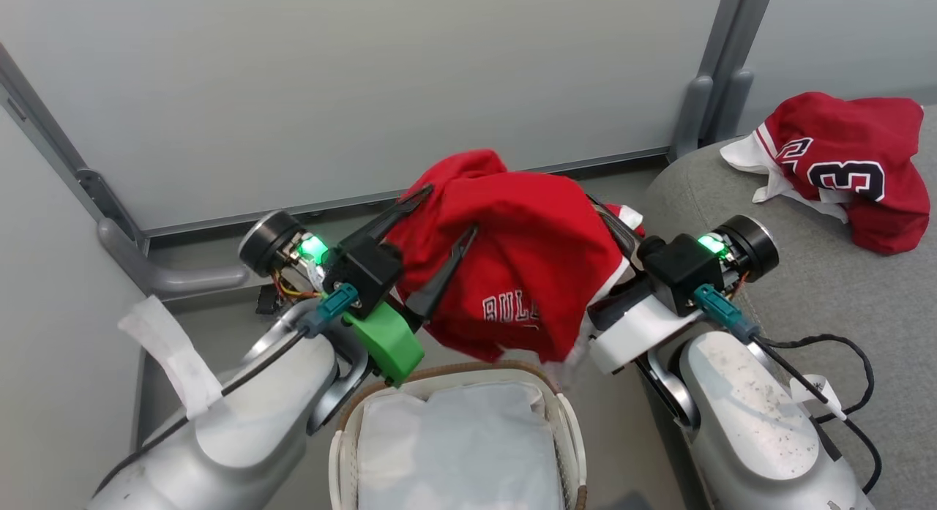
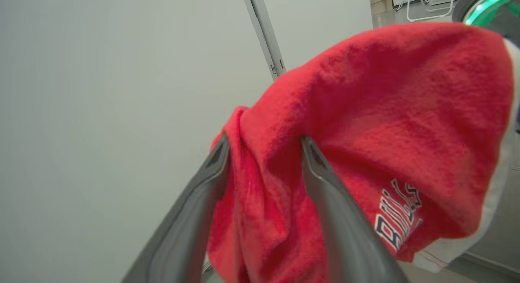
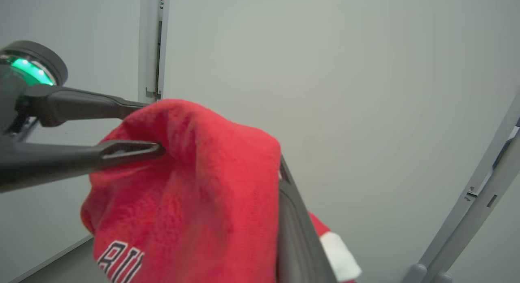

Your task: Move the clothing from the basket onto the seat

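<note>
I held red Bulls garment [image 1: 527,254] above basket [image 1: 565,422] | left gripper [image 1: 446,214] open, fingers at the cloth | right gripper [image 1: 615,228] cloth-covered, grip unclear

A corner closed in by tall, plain wall panels [image 1: 366,78] in a pale grey-green, smooth and bare. Grey metal posts divide the panels: one slants up at the far left [image 1: 44,122], and another rises at the right [image 1: 721,64]. A grey rail [image 1: 293,214] runs along the base of the back panel. A rounded grey metal foot [image 1: 168,276] juts from the left post onto the floor. The floor [image 1: 618,429] is smooth and grey. At the right stands a grey fabric seat [image 1: 820,276] with a rounded edge. In the left wrist view, past the panel's edge, a white wire frame [image 2: 430,5] stands on a glossy floor. The light is soft and even, without hard shadows.
</note>
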